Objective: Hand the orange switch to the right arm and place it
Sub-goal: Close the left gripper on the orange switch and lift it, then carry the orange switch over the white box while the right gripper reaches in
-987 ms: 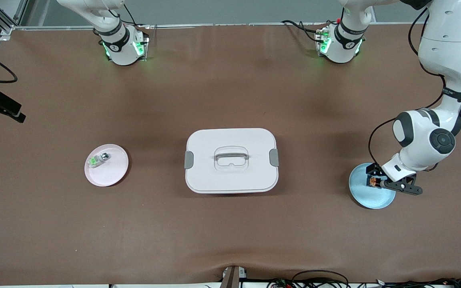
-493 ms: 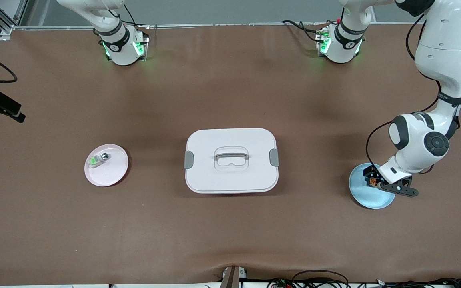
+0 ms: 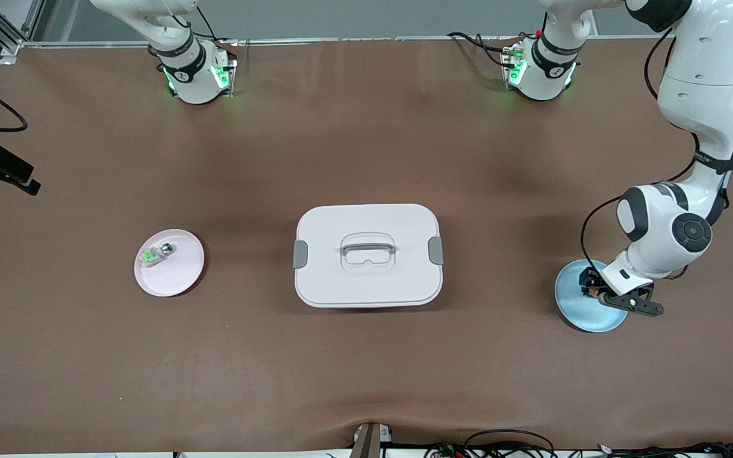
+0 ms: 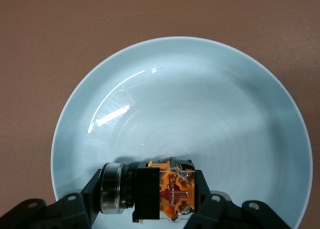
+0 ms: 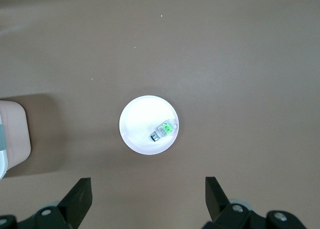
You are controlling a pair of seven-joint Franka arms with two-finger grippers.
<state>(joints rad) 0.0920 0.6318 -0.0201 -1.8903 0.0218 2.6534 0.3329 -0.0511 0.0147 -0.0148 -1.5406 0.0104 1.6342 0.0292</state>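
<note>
Plates: two; one orange switch [image 4: 167,195]; one box [image 3: 367,255]

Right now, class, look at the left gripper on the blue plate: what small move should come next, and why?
Probably a straight lift: the left gripper is closing on the orange switch, which sits low over the blue plate, and must clear it before the handover.
</note>
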